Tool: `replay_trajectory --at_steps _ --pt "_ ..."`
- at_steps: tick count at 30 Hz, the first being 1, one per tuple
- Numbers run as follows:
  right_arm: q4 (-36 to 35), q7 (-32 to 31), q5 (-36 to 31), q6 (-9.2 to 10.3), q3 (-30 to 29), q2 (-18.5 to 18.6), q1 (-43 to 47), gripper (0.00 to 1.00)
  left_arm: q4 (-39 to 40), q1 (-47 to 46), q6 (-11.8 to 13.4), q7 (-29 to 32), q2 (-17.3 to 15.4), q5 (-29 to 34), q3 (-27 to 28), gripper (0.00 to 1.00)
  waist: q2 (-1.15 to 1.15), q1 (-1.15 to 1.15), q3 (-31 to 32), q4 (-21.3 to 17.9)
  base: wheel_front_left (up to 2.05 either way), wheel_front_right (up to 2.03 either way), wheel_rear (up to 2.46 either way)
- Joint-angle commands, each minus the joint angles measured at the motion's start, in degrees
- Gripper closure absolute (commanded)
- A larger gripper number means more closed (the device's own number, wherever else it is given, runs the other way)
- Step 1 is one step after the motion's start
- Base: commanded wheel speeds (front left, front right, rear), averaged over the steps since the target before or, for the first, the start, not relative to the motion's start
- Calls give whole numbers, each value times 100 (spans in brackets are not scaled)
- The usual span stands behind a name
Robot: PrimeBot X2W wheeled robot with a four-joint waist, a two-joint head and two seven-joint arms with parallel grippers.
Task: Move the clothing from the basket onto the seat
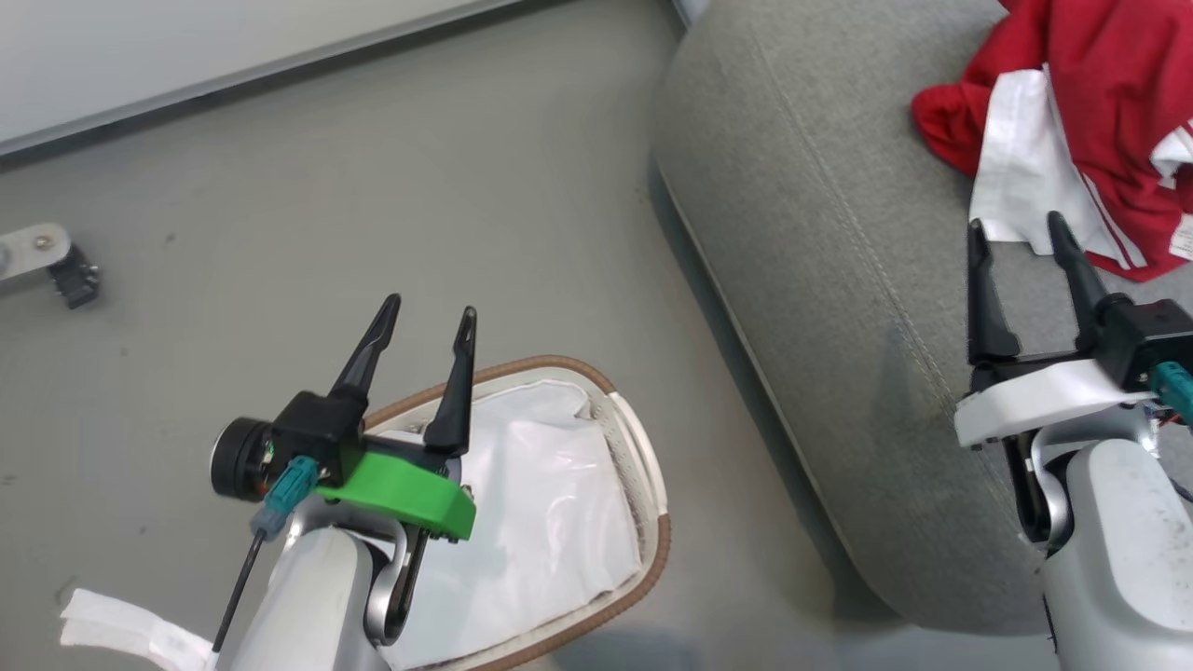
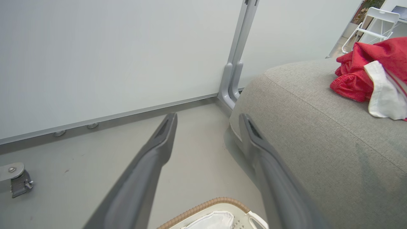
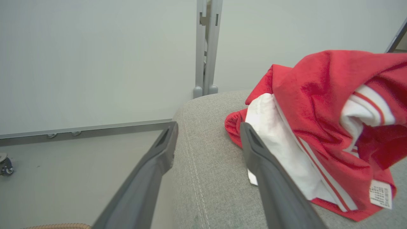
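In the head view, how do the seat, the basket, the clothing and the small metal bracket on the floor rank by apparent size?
1. seat
2. basket and clothing, about alike; the frame edge cuts the clothing, so I leave them unranked
3. metal bracket

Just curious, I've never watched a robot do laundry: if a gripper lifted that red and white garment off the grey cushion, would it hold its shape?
Probably not: the red garment lies crumpled in soft folds on the grey sofa cushion, so it would likely droop. The fabric looks thin, so probably light. A push would likely bunch it.
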State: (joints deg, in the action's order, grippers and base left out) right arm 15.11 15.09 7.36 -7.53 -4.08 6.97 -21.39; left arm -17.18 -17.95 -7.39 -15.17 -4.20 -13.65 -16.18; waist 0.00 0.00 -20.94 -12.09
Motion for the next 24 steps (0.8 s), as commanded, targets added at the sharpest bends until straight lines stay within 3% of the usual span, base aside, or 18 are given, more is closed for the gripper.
replay_trajectory --at_steps 1,13,24 --pt "-31 9 27 8 67 -11 133 0 -30 155 -19 4 32 45 113 0 0 0 339 407 0 0 0" --pt "152 9 61 8 535 -232 454 0 -174 798 -18 5 125 163 963 0 0 0 950 1235 0 0 0" --pt "349 9 98 8 662 -358 1019 0 -283 1347 12 5 128 63 1346 0 0 0 1522 1466 0 0 0"
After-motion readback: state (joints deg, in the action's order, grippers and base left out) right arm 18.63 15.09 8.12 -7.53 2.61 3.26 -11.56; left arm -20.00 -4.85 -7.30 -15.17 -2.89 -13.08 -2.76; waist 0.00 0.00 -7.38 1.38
